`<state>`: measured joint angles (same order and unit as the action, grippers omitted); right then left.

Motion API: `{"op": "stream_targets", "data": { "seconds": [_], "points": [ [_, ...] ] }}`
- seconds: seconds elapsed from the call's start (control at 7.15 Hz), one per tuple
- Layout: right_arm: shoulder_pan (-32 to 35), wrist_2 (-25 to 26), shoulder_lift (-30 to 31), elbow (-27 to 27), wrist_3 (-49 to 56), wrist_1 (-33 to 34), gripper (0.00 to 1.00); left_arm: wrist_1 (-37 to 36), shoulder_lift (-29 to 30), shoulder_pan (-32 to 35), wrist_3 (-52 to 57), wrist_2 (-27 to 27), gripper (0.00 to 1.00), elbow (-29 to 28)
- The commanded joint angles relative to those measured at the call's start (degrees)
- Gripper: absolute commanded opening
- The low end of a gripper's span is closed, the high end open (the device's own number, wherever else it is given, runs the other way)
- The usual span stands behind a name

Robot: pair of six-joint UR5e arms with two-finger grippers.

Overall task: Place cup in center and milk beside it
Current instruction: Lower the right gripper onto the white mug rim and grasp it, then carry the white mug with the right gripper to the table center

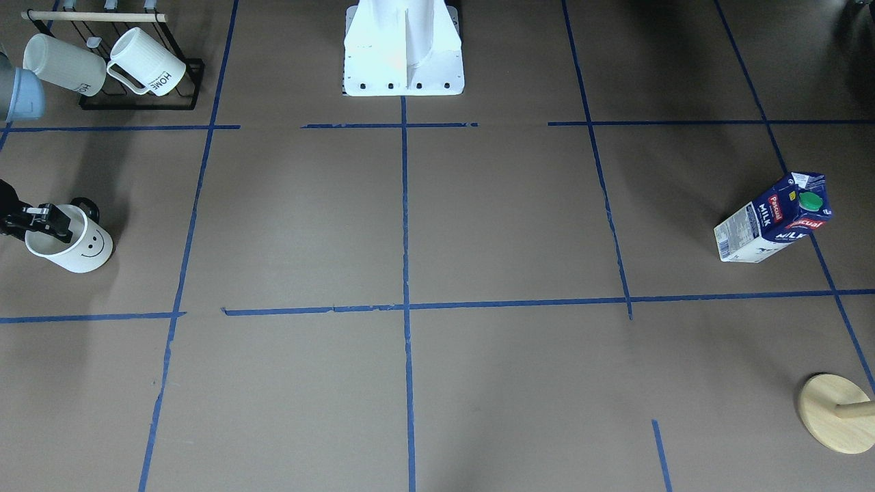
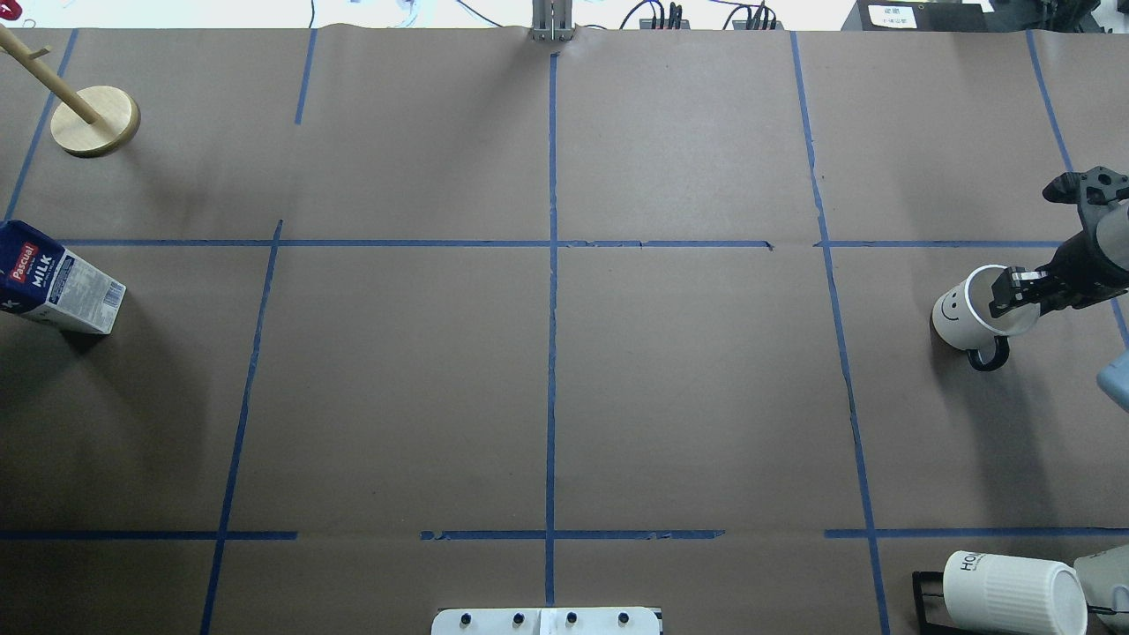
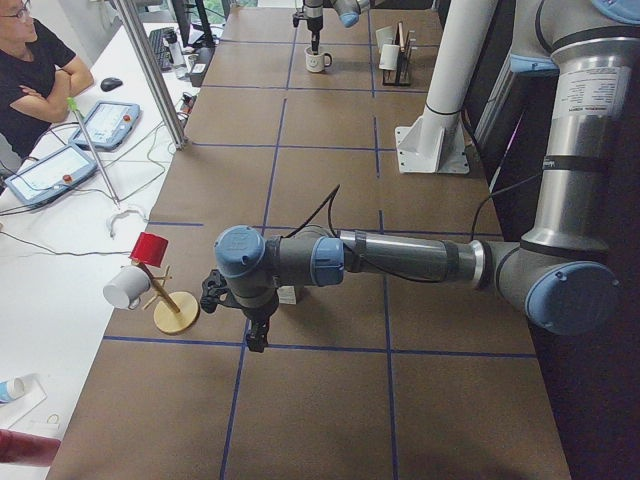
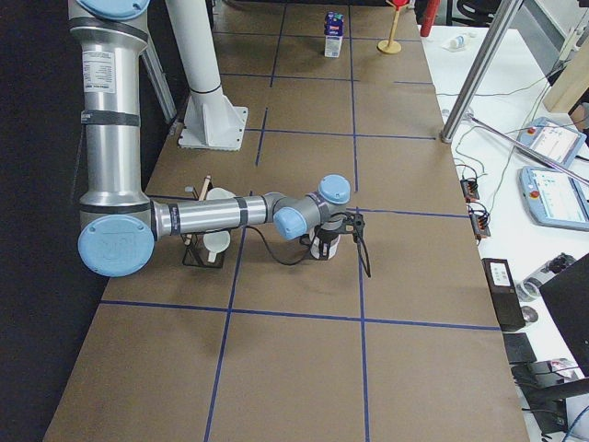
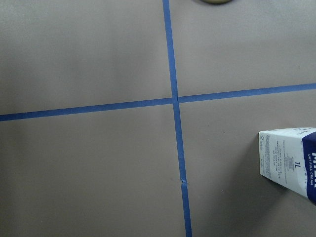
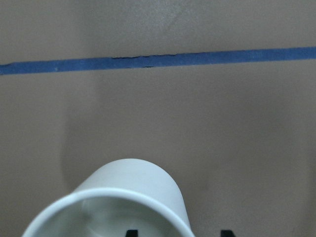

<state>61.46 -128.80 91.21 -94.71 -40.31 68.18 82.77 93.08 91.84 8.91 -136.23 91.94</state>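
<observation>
Mug rack (image 1: 92, 16) near cup (image 1: 78, 242), stand (image 1: 837, 412) near milk (image 1: 772, 219)

right arm (image 4: 198, 216) extended low, right tool (image 2: 1001, 295) fingers spread | left arm (image 3: 400, 258) extended, left tool (image 3: 257, 338) pointing down, grip unclear

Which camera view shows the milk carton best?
Exterior front-facing: the whole milk carton shows, with green cap and Pascual label. Overhead crops it; exterior right shows it tiny; the left wrist view catches only its lower part.
</observation>
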Motion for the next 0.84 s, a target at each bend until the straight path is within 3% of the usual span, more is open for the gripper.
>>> {"op": "stream_targets", "data": {
  "seconds": [0.0,0.28,0.42,0.7],
  "points": [
    [2.17,-0.58,0.37,-2.39,-0.03,0.63,0.0,-0.07,0.0,0.0,-0.03,0.0,1.0,0.08],
    [5.76,-4.33,-0.15,-3.98,-0.11,0.99,0.0,-0.07,0.0,0.0,-0.03,0.0,1.0,0.17],
    [7.43,-6.97,-2.07,-5.81,-0.38,4.99,0.0,-0.07,0.0,0.0,-0.03,0.0,1.0,0.26],
    [7.63,-7.0,-11.79,-12.83,-0.47,24.62,0.0,-0.07,-0.09,0.0,-0.03,0.0,1.0,0.26]
  ]
}}
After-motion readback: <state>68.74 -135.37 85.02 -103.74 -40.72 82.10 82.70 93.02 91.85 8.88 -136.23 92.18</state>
